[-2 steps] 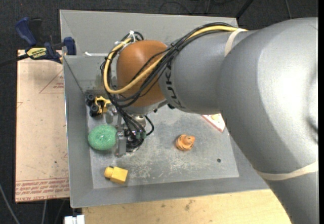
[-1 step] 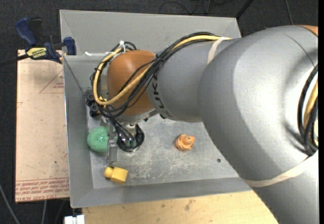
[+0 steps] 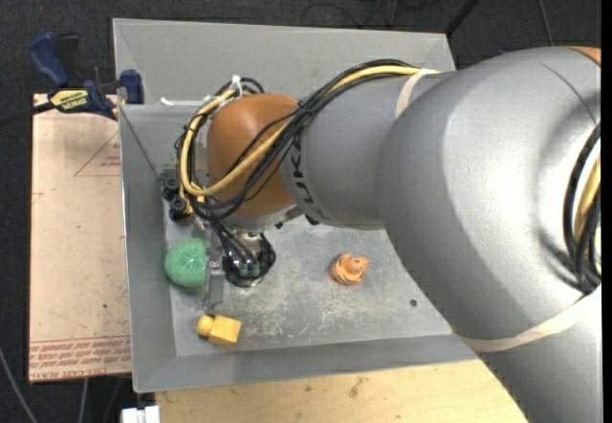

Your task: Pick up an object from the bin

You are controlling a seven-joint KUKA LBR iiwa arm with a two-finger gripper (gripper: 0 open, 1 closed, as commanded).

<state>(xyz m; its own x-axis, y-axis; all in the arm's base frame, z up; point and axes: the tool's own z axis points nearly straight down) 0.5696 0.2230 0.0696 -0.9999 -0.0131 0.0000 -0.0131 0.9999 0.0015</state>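
Just beside the green ball [image 3: 186, 263], the fingers [image 3: 212, 285] touch it; open or clenched, I cannot tell.

Bare bin floor [image 3: 287, 316] lies open between the yellow block [image 3: 219, 328] and the small orange piece [image 3: 350, 269]. A green ball [image 3: 186, 263] sits close to the left wall [image 3: 143, 249], with the arm [image 3: 382, 163] overhanging the bin's back.

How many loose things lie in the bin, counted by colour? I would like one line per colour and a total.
Green: 1, round lump by the left wall.
Yellow: 1, block near the front wall.
Orange: 1, small knob on the floor, right of them.
Total: 3 in sight; the arm hides the back of the bin.
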